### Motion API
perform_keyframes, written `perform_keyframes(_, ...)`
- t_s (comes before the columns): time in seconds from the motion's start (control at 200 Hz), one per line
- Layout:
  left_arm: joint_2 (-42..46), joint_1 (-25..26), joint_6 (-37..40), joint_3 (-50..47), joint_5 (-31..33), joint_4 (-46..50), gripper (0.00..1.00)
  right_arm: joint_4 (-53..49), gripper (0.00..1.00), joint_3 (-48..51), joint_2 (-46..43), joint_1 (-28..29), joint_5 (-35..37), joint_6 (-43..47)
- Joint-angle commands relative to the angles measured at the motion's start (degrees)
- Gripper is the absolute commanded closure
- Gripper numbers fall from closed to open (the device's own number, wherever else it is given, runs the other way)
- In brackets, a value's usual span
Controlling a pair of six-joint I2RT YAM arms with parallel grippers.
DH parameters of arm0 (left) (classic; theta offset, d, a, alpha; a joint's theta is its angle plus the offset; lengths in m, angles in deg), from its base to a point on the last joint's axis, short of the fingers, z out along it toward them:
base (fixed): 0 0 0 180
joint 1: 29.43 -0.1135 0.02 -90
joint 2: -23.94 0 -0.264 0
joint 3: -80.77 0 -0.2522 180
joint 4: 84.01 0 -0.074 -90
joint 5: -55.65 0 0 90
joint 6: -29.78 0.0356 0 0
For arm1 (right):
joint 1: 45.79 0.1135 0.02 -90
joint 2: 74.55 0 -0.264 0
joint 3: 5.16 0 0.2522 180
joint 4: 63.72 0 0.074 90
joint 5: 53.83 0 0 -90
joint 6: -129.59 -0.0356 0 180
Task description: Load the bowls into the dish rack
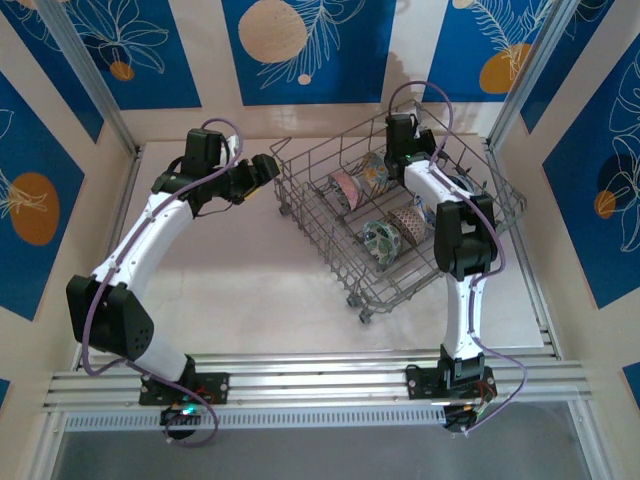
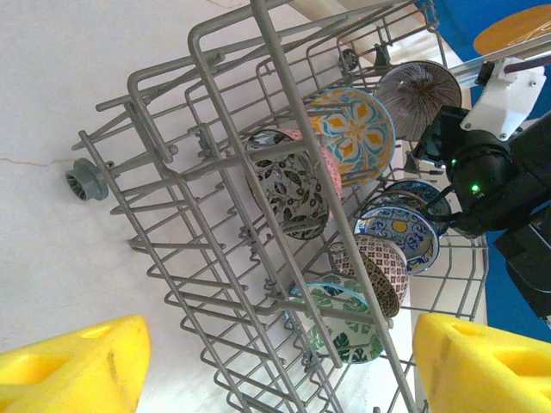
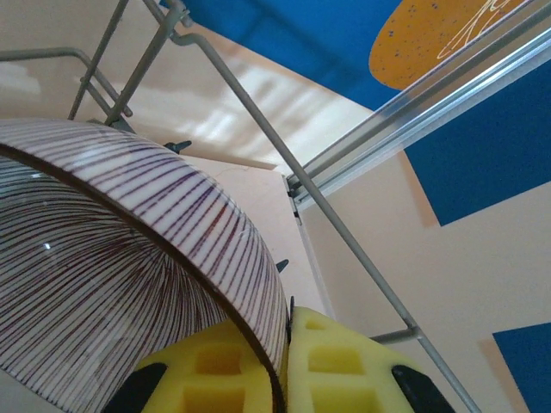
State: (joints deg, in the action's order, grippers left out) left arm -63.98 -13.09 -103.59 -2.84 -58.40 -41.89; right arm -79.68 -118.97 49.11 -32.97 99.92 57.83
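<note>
The grey wire dish rack (image 1: pixel 392 284) stands right of centre on the table. Several patterned bowls stand on edge between its tines: a green-leaf one (image 2: pixel 346 325), a red-patterned one (image 2: pixel 381 268), a blue-and-white one (image 2: pixel 401 229), a dark-leaf one (image 2: pixel 289 186) and a yellow-and-blue floral one (image 2: pixel 354 121). My right gripper (image 3: pixel 287 366) is shut on the rim of a brown-striped bowl (image 3: pixel 129 258), held at the rack's far end (image 1: pixel 385 165). My left gripper (image 2: pixel 275 379) is open and holds nothing, just outside the rack's left corner (image 1: pixel 268 166).
The rack (image 2: pixel 258 95) rests on small wheels (image 2: pixel 86 179) on the white table (image 1: pixel 250 290). Aluminium frame posts (image 1: pixel 530 80) and blue-patterned walls enclose the table. Bare tabletop lies left of and in front of the rack.
</note>
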Motion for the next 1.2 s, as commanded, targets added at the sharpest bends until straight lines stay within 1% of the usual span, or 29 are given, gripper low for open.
perform_keyframes(0.0, 1.17, -0.46, 0.08, -0.22, -1.75, -0.19, 0.2, 1.7, 0.92, -4.56, 1.59, 1.34, 0.3, 1.68)
perform_keyframes(0.105, 1.26, -0.43, 0.13, -0.44, -1.95, -0.11, 0.2, -1.02, 0.9, -6.47, 2.68, 1.57, 0.89, 0.49)
perform_keyframes(0.165, 1.35, -0.43, 0.12, -0.62, -1.95, -0.1, 0.2, -0.93, 0.86, -6.3, 2.64, 1.78, 0.68, 0.29)
perform_keyframes(0.215, 1.35, -0.42, 0.13, -0.63, -2.01, -0.02, 0.2, -1.31, 0.8, -6.25, 2.56, 2.04, 0.35, -0.15)
perform_keyframes(0.3, 1.26, -0.51, 0.12, -0.67, -2.21, 0.0, 0.19, -3.29, 0.77, -6.62, 2.63, 2.29, -0.48, -1.4)
perform_keyframes(0.335, 1.22, -0.43, 0.13, -0.63, -2.33, 0.03, 0.2, -4.23, 0.73, -6.89, 2.73, 2.22, -0.77, -2.07)
perform_keyframes(0.705, 1.26, -0.27, 0.0, -1.24, -2.58, -0.04, 0.19, -11.32, 0.69, -8.46, 3.93, 1.94, -3.08, -6.58)
perform_keyframes(0.725, 1.26, -0.18, 0.04, -1.17, -2.57, -0.04, 0.19, -11.79, 0.66, -8.81, 4.0, 1.86, -3.18, -6.82)
perform_keyframes(0.785, 1.17, 0.1, 0.02, -0.83, -2.49, 0.13, 0.19, -14.14, 0.65, -9.49, 3.95, 1.71, -4.46, -8.06)
perform_keyframes(0.805, 1.17, 0.22, 0.04, -0.68, -2.47, 0.27, 0.19, -15.13, 0.62, -9.77, 3.73, 1.68, -5.1, -8.84)
perform_keyframes(0.83, 1.09, 0.41, -0.02, -0.43, -2.32, 0.42, 0.19, -16.19, 0.61, -9.96, 3.47, 1.58, -5.74, -9.69)
perform_keyframes(0.845, 1.08, 0.53, 0.04, -0.26, -2.26, 0.51, 0.19, -16.78, 0.58, -10.08, 3.3, 1.52, -6.3, -10.38)
perform_keyframes(0.88, 1.01, 0.79, 0.15, 0.09, -1.99, 0.83, 0.19, -18.11, 0.57, -10.29, 2.77, 1.34, -7.47, -11.56)
perform_keyframes(1.02, 0.51, 2.31, 0.81, 1.55, -0.78, 2.3, 0.18, -22.13, 0.44, -10.68, 0.49, 1.0, -11.43, -14.2)
perform_keyframes(1.096, 0.13, 3.28, 0.93, 2.16, -0.13, 2.87, 0.18, -24.47, 0.33, -10.79, -1.0, 0.7, -13.95, -15.26)
perform_keyframes(1.136, -0.14, 3.86, 1.01, 2.63, 0.29, 3.3, 0.18, -26.25, 0.2, -11.02, -1.94, 0.46, -16.19, -16.4)
perform_keyframes(1.196, -0.4, 4.84, 1.4, 3.46, 1.16, 4.17, 0.18, -29.14, 0.15, -11.39, -3.05, -0.19, -20.12, -18.02)
